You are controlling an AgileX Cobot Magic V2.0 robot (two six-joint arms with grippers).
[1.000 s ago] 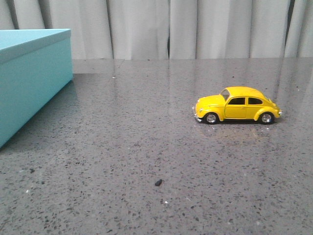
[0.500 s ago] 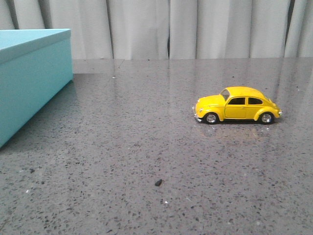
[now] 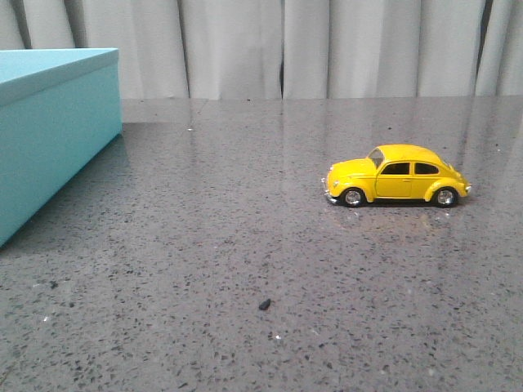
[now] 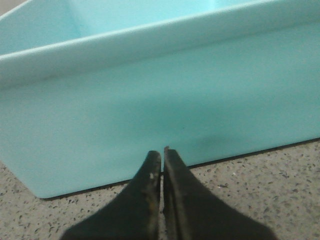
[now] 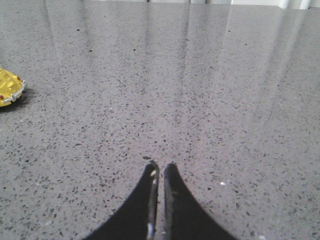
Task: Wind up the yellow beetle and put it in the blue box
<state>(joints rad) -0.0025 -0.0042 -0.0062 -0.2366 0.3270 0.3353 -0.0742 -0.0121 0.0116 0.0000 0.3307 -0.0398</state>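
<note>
The yellow beetle (image 3: pixel 396 175) stands on its wheels on the grey speckled table, right of the middle in the front view, nose to the left. Only its rear end shows in the right wrist view (image 5: pixel 10 89). The blue box (image 3: pixel 49 122) stands at the far left, open at the top. It fills the left wrist view (image 4: pixel 160 95). My left gripper (image 4: pixel 162 151) is shut and empty, low over the table just before the box's side. My right gripper (image 5: pixel 161 165) is shut and empty over bare table, well apart from the beetle. Neither gripper shows in the front view.
A small dark crumb (image 3: pixel 264 305) lies on the table near the front. Grey curtains (image 3: pixel 310 49) hang behind the table's far edge.
</note>
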